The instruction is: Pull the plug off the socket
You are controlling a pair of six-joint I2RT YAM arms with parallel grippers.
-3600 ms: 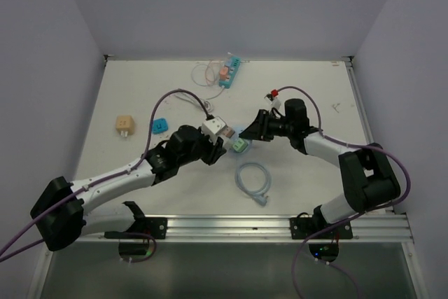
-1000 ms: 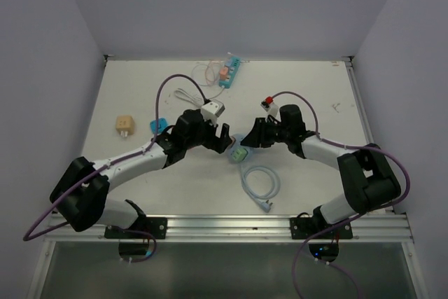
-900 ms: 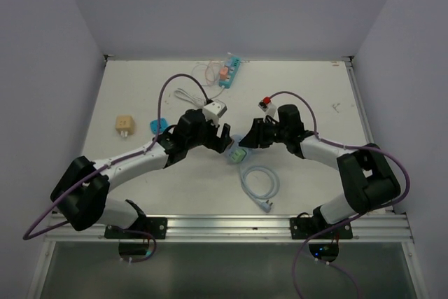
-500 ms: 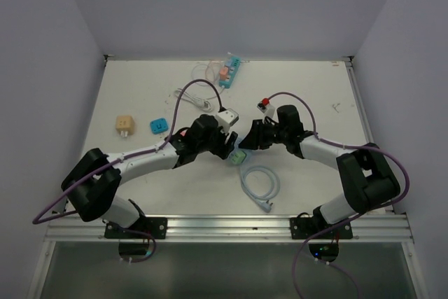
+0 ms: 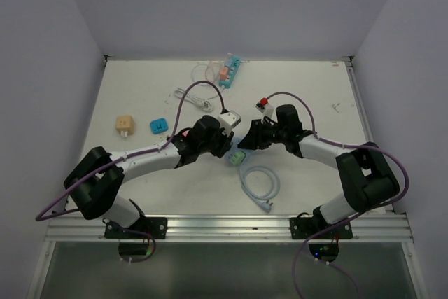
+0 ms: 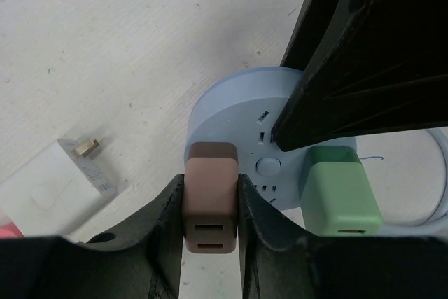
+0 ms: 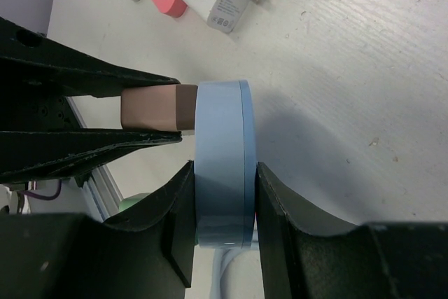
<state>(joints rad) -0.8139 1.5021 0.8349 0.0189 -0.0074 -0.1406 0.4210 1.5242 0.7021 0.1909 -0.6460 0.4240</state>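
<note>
1. Separation is what we judge this moment turns on. In the left wrist view, our left gripper point(image 6: 211, 223) is clamped on the brown plug point(image 6: 212, 190) at lower centre. The plug is seated in the round blue socket point(image 6: 231, 113).
2. In the right wrist view, our right gripper point(image 7: 222, 204) pinches that socket across its thickness at frame centre. The plug's long axis runs straight left from the socket face, so we judge the pull should go leftward in that frame, square to the face.
3. The right wrist view alone shows the socket edge-on, with the plug body touching its face. The left wrist view shows a green plug point(image 6: 341, 190) just beside the brown one, at lower right.
4. In the top view, both grippers meet at table centre, too small for us to read either grip.
</note>
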